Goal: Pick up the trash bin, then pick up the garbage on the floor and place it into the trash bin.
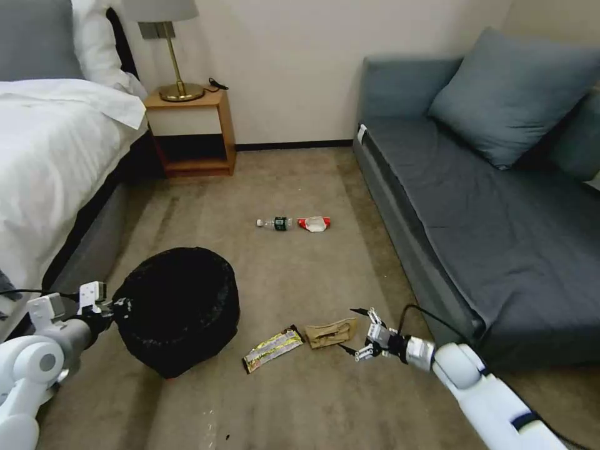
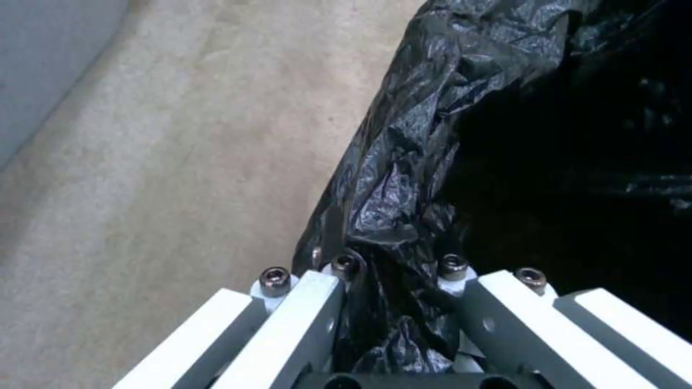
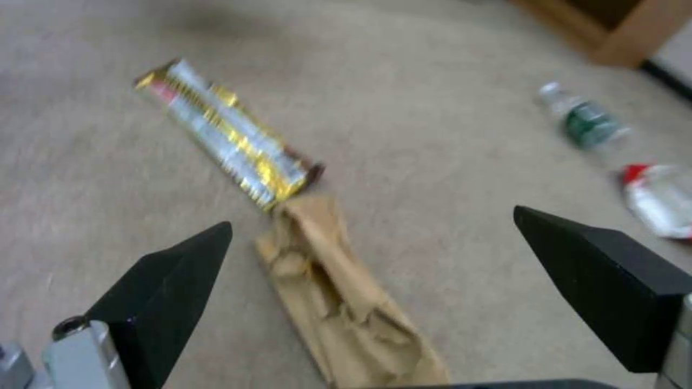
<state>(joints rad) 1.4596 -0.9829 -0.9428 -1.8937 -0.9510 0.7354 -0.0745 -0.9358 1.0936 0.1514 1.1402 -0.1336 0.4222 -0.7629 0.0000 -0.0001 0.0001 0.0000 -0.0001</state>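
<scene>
Reaching with its black fingers wide apart and empty, the right gripper [image 1: 355, 331] at lower right nears the crumpled brown paper bag [image 1: 330, 332]; it might nudge the long yellow-silver snack wrapper [image 1: 272, 347] away, while the left gripper [image 1: 107, 306] at lower left pinches the round black-bagged trash bin [image 1: 178, 306], whose slippery bag may slide

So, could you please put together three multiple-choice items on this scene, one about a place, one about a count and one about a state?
1. Where does the brown paper bag lie?
A. On the sofa
B. On the carpet beside the yellow-silver wrapper
C. Inside the trash bin

2. How many litter pieces lie on the floor?
A. Two
B. Four
C. Six

3. How is the right gripper?
A. Open above the paper bag
B. Shut on the clear bottle
C. Shut on the bin rim

Answers:
1. B: the bag and wrapper lie end to end on the carpet.
2. B: bag, wrapper, bottle and red-and-white wrapper.
3. A: its fingers stand spread either side of the bag, while the left gripper clamps the bin's rim.
</scene>
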